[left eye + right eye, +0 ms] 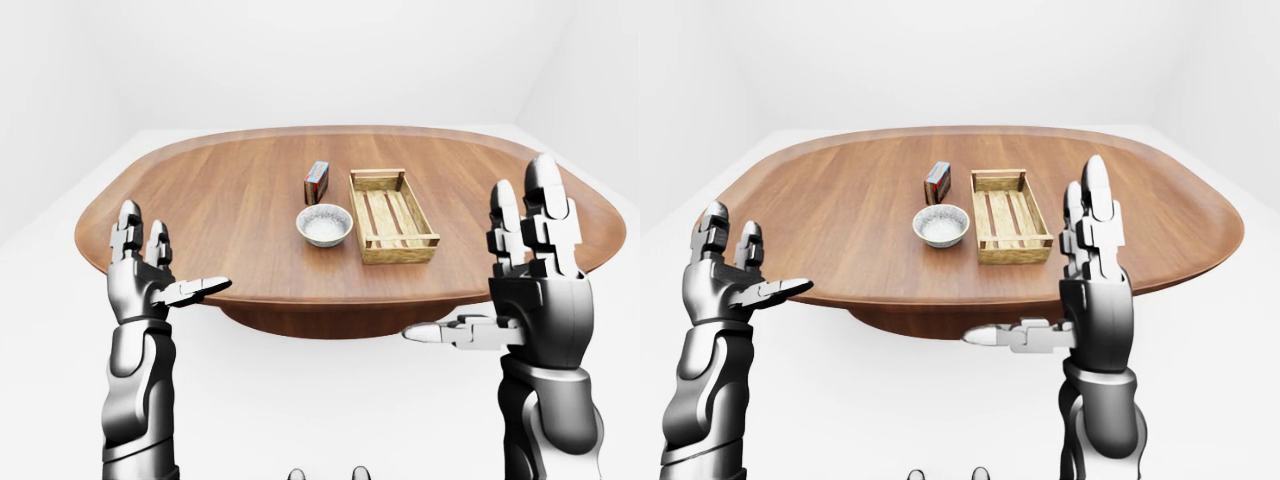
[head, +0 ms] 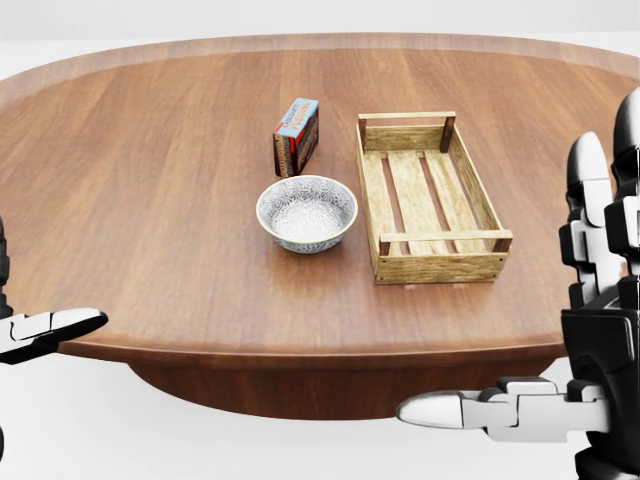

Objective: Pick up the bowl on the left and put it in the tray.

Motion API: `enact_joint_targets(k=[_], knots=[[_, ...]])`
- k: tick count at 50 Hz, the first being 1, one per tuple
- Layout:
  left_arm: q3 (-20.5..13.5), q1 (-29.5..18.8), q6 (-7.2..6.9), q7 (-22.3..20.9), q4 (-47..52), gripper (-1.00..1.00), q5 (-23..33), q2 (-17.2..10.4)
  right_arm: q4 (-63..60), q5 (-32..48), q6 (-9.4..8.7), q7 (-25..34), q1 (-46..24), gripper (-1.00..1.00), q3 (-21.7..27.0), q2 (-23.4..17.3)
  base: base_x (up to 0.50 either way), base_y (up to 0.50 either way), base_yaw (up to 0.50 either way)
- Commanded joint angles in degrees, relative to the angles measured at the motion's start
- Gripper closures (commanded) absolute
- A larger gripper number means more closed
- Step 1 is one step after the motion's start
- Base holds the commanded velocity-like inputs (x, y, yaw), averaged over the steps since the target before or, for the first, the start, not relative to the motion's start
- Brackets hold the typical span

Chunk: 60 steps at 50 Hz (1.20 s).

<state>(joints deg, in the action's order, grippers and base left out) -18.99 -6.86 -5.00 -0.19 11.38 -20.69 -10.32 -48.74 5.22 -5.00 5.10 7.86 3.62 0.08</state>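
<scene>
Robot at an oval wooden table (image 2: 150, 200), seen in the head and eye views. The left hand (image 1: 145, 278) is hovering by the table's near edge, its fingers upright and spread well apart from the thumb, and it is clasping nothing. The right hand (image 1: 535, 285) is likewise standing open and empty, with its fingers pointing up and its thumb reaching toward the left hand. The patterned bowl (image 2: 307, 213) is sitting upright on the table, above and between the two hands in the eye views and well apart from both. The slatted tray (image 2: 440, 266) is lying just beside the bowl, on the right hand's side. A small printed box (image 2: 297, 136) is standing just beyond the bowl, farther from both hands.
</scene>
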Motion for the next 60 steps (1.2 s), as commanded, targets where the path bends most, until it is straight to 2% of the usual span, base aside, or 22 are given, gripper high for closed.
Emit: enact_joint_targets(k=[1,6,10,19,60], knots=[[3.0,0.2,0.00,1.0,-3.2,-1.00,3.9,1.8,3.0,-4.1,0.00,-2.0,-0.3,-1.00,1.5,0.1,0.00,0.00,0.00],[3.0,0.1,0.00,1.1,-2.7,-1.00,3.9,1.7,2.6,-2.4,0.00,0.2,1.5,-1.00,-0.3,-1.0,0.15,0.00,0.00],[3.0,0.4,0.00,0.8,-3.6,-1.00,4.0,1.9,1.9,-3.3,0.00,0.2,0.9,-1.00,1.3,-0.3,0.50,0.00,0.00],[3.2,0.4,0.00,0.7,-3.8,-1.00,4.2,2.0,2.1,-3.4,0.00,0.4,0.9,-1.00,1.8,-0.1,0.50,0.00,0.00],[2.3,0.4,0.00,1.0,-2.6,-1.00,3.3,1.5,1.1,-1.9,0.00,1.0,-0.7,-1.00,1.0,-0.6,0.50,0.00,0.00]])
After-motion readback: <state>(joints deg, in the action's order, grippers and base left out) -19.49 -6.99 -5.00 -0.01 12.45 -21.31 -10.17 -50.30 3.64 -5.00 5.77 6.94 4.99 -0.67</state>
